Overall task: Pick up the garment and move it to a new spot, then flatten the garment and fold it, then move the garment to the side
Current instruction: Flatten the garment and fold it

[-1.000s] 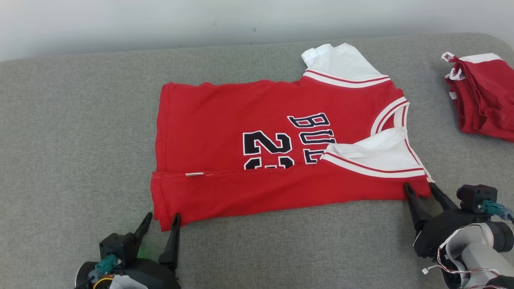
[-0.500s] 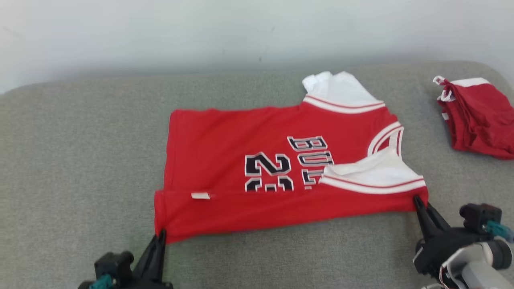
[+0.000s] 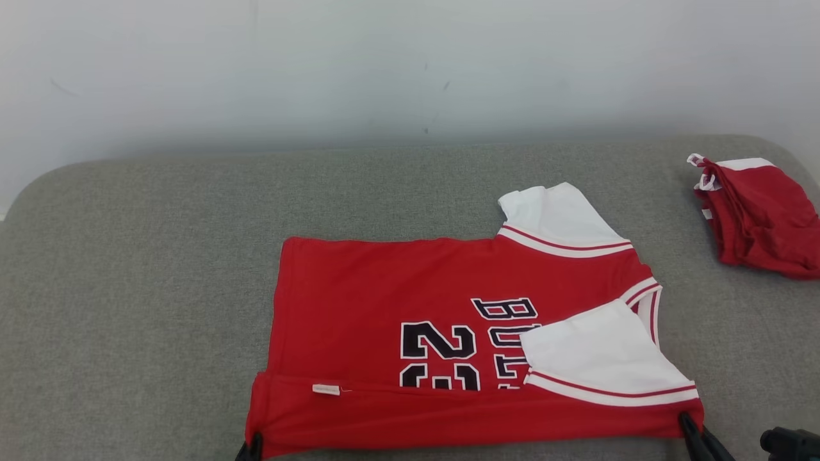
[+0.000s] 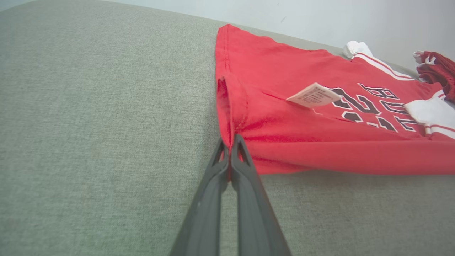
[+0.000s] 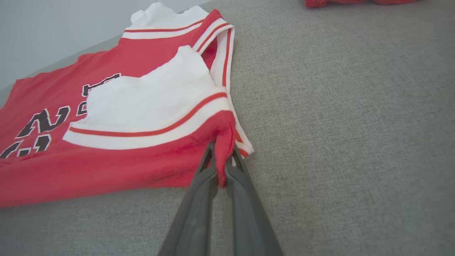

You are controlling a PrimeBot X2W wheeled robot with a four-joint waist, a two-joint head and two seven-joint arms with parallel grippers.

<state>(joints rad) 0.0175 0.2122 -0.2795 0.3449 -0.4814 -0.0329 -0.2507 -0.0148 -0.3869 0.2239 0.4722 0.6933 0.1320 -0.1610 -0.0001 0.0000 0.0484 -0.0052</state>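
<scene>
The left end effector (image 4: 230, 140) sits at the near left corner of the garment (image 3: 384, 301). Its two dark fingers are pressed together and pinch the doubled red hem between their tips. The cloth just above the tips bunches into a small upright ridge.

The garment is a red jersey with white trim, and it lies on the grey upholstered surface (image 3: 141, 256), somewhat right of the middle and toward the near side. Its hem points to the surface's left edge and its neck opening to the right edge. The near long strip is folded over onto the front, covering the lower part of the black number and lettering. A small white care label (image 3: 326, 389) lies on that fold line near the hem. One white sleeve (image 3: 557, 214) sticks out on the far side toward the pale wall (image 3: 384, 64). The other white sleeve (image 3: 596, 352) lies folded over the chest, beside the neck opening.

The right end effector (image 5: 222, 149) is at the near right corner of the garment. Its fingers are closed and pinch a gathered tuck of red cloth just below the white and red sleeve band.

Well apart, at the surface's far right corner, lies a crumpled second red garment (image 3: 762, 218) with white trim.
</scene>
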